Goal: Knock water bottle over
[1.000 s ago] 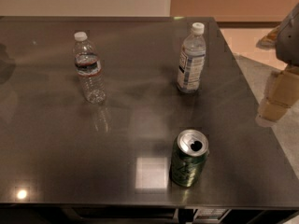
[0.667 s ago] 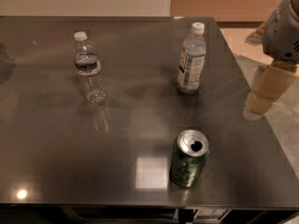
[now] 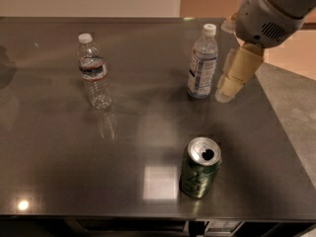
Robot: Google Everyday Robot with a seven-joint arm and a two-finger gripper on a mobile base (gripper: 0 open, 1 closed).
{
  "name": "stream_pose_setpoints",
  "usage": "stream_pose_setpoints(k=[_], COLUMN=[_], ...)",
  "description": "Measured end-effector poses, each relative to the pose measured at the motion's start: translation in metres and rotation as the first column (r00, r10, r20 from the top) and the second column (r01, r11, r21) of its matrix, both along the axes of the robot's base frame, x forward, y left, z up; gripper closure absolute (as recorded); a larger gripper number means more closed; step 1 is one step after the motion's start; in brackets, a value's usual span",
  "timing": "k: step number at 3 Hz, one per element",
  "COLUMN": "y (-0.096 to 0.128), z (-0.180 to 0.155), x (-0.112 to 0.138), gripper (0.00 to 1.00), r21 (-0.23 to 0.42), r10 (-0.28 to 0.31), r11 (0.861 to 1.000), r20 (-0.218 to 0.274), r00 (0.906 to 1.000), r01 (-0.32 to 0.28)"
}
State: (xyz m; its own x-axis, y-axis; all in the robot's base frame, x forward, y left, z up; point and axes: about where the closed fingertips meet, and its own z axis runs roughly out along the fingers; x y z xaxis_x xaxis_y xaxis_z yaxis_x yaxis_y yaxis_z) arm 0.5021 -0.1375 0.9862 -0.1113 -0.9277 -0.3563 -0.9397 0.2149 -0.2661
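The water bottle [image 3: 94, 72] is a small clear ribbed bottle with a white cap and a dark label band. It stands upright on the left part of the dark table [image 3: 54, 147]. My gripper [image 3: 232, 80] hangs from the white arm at the upper right, above the table. It is just to the right of the bottle with the white-and-blue label [image 3: 202, 63] and far to the right of the water bottle.
A green soda can [image 3: 200, 168] stands open near the table's front edge, right of centre. The table's right edge runs diagonally past the gripper, with grey floor [image 3: 296, 107] beyond it.
The arm and gripper have moved left from beyond the table's right edge to above the table, close to the white-and-blue labelled bottle. The bottles and the can have not moved.
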Motion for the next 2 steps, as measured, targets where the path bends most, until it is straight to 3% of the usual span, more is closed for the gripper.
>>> stream_pose_setpoints(k=[2], y=[0.070], z=[0.018], x=[0.052], gripper=[0.00], r21=[0.084], r10=[0.075], r11=[0.994], r20=[0.015], r00=[0.9971], r01=[-0.076])
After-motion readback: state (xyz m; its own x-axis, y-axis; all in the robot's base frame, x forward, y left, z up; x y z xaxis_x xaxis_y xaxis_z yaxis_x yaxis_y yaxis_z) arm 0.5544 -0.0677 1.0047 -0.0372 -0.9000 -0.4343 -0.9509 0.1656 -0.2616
